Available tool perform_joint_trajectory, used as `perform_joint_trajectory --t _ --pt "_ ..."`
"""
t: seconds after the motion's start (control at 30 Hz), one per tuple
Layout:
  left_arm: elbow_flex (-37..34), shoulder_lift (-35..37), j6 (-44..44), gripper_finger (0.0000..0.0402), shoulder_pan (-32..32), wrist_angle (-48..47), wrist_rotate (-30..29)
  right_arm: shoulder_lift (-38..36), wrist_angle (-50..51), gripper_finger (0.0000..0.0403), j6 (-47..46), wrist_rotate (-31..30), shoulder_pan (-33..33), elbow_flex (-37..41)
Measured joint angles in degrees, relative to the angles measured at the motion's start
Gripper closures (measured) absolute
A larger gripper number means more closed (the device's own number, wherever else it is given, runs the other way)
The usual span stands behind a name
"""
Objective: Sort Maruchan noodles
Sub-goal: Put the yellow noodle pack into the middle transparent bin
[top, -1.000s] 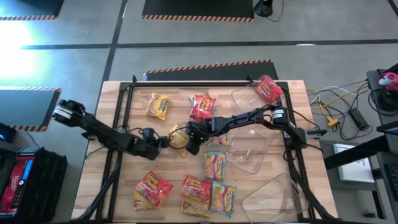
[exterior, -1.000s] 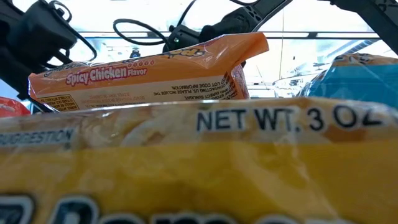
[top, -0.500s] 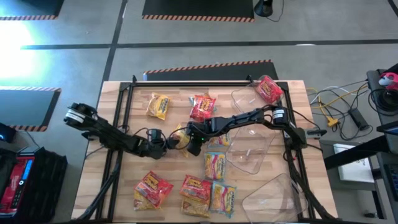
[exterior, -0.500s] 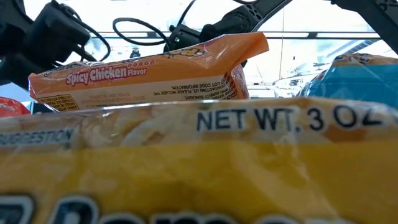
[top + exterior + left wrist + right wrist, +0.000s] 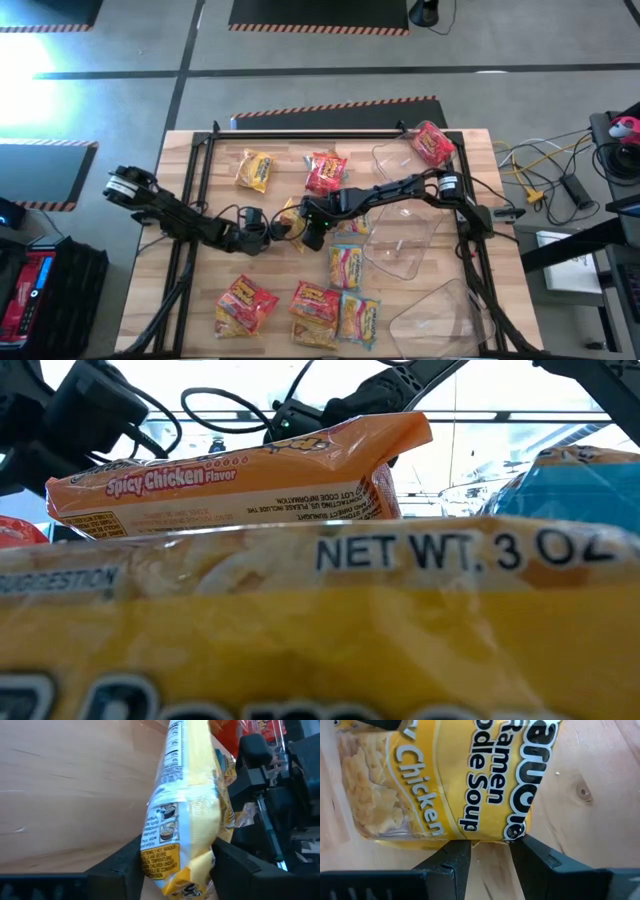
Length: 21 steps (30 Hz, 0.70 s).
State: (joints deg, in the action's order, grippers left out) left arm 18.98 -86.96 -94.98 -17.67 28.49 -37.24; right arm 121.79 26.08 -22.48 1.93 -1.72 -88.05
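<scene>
A yellow Maruchan chicken packet [image 5: 288, 217] hangs over the middle of the table between my two grippers. My left gripper [image 5: 272, 231] comes from the table's left and is closing on the packet's left end [image 5: 177, 870]. My right gripper [image 5: 305, 228] comes from the right, slanting down, and is at the packet's right edge [image 5: 490, 850]. Other noodle packets lie flat on the wood: yellow [image 5: 254, 170] and red [image 5: 326, 172] far back, one red [image 5: 433, 143] at the far right, and several along the near edge [image 5: 315, 303]. My left gripper has the packet's end [image 5: 165, 870] between its two open fingers, one at each flat face. The fingers come nearly level from the table's left. The packet runs on away from them, clear of the wood. My right gripper has the packet's right edge [image 5: 490, 839] between its fingertips [image 5: 460, 851], slanting down from the table's right. The printed face is turned toward the wrist and the packet stretches away from the fingers. The edge runs into the gap between the tips.
Clear plastic tubs stand on the right half of the table [image 5: 405, 235], [image 5: 445, 315], [image 5: 398, 160]. In the low view an orange packet [image 5: 240, 480] and a yellow one [image 5: 320, 630] fill the foreground. Bare wood lies on the table's near left.
My left gripper has slid toward the table's right edge, up to the yellow packet's left end, and its wrist has tipped. The packet and my right gripper have stayed where they were.
</scene>
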Motion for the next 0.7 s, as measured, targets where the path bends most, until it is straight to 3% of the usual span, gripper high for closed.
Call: perform_joint_trajectory --t 0.23,0.7 --pt "0.15 0.11 0.84 0.0288 -0.02 1.27 0.73 -3.52 2.47 0.0275 0.57 0.92 0.02 -0.07" --pt "-0.04 0.75 9.47 0.029 -0.07 2.98 2.02 -14.23 10.92 0.0275 -3.01 1.34 0.11 -0.33"
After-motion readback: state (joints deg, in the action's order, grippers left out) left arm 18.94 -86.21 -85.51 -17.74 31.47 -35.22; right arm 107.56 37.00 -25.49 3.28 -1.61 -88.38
